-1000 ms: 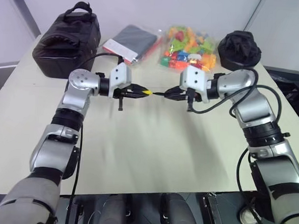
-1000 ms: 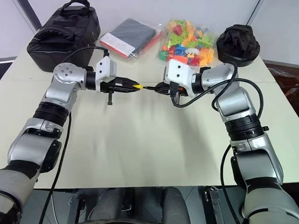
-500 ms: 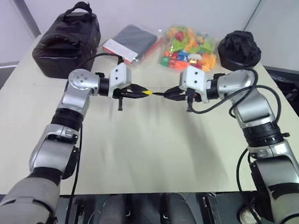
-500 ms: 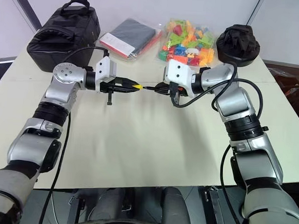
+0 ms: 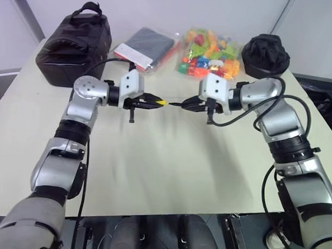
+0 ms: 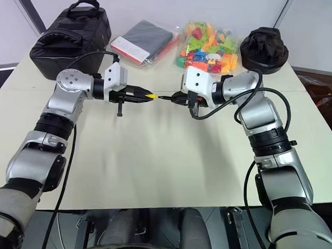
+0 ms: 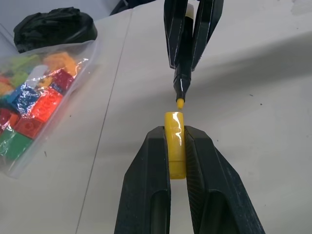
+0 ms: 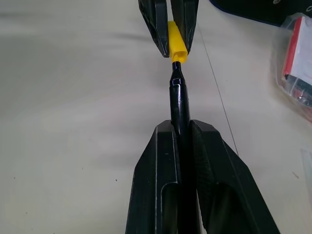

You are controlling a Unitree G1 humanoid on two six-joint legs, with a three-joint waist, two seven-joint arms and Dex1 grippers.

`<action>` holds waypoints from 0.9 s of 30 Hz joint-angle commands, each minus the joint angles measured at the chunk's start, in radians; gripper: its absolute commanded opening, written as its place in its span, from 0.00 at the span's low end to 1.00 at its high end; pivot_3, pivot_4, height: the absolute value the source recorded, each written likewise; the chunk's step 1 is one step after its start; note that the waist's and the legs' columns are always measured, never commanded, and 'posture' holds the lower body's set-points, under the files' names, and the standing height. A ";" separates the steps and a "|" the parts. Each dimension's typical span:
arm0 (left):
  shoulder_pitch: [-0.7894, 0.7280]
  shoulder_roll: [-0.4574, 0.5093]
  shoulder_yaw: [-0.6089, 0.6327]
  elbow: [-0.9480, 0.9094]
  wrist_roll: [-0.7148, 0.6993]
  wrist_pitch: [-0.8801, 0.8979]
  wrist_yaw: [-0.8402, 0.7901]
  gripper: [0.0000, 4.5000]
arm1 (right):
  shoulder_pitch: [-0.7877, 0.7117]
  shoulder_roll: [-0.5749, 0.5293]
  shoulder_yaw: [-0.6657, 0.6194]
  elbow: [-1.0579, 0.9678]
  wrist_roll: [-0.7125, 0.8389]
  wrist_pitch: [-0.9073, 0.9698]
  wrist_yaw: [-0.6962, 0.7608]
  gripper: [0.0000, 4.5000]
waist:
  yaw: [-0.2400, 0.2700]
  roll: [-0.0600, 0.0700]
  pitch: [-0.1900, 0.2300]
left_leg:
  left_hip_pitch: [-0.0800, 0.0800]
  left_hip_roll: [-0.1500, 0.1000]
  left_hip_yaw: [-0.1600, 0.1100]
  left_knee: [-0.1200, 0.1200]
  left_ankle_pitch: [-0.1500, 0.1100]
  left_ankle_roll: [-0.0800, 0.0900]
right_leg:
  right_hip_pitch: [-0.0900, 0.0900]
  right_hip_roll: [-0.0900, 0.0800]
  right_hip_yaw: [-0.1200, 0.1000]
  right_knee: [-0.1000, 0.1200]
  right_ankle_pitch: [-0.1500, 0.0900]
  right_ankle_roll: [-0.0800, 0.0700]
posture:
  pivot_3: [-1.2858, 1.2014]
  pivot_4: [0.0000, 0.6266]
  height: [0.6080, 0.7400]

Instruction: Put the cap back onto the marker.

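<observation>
Left gripper has drawn back slightly; left gripper (image 7: 176,146) pinches the cap (image 7: 175,141); right gripper (image 8: 179,130) pinches the marker (image 8: 178,105).

No writing, label, brand, number or sign can be read anywhere here. The flat red-and-white packet inside the clear plastic sleeve (image 5: 135,53) at the far side of the desk has a white face that may carry print, but nothing on it is legible. The black fabric bag (image 5: 74,44) and the clear bag of colourful toy blocks (image 5: 209,53) show no lettering.
</observation>
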 commanded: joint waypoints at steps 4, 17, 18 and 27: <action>-0.009 -0.022 0.007 -0.033 -0.010 0.000 0.007 0.01 | -0.005 0.004 -0.018 -0.021 0.010 -0.011 -0.006 0.00 | 0.001 0.000 0.000 | 0.000 0.000 0.000 0.000 0.000 0.000 | 0.000 0.000 0.000 0.000 0.000 0.000 | 0.52 0.24 1.00; -0.028 -0.036 -0.025 0.011 0.060 -0.115 0.023 0.01 | -0.004 0.007 -0.015 -0.025 0.011 -0.011 -0.002 0.00 | 0.000 0.000 0.000 | 0.000 0.000 0.000 0.000 0.000 0.000 | 0.000 0.000 0.000 0.000 0.000 0.000 | 0.52 0.24 1.00; -0.032 -0.033 -0.032 0.019 0.075 -0.140 0.025 0.01 | -0.006 0.007 -0.015 -0.025 0.011 -0.010 -0.001 0.00 | 0.001 0.000 0.000 | 0.000 0.000 0.000 0.000 0.000 0.000 | 0.000 0.000 0.000 0.000 0.000 0.000 | 0.52 0.24 1.00; -0.046 -0.042 -0.063 0.054 0.113 -0.261 0.004 0.01 | -0.017 0.013 -0.016 -0.018 0.007 -0.023 -0.002 0.00 | 0.001 0.000 0.000 | 0.000 0.000 0.000 0.000 0.000 0.000 | 0.000 0.000 0.000 0.000 0.000 0.000 | 0.52 0.24 1.00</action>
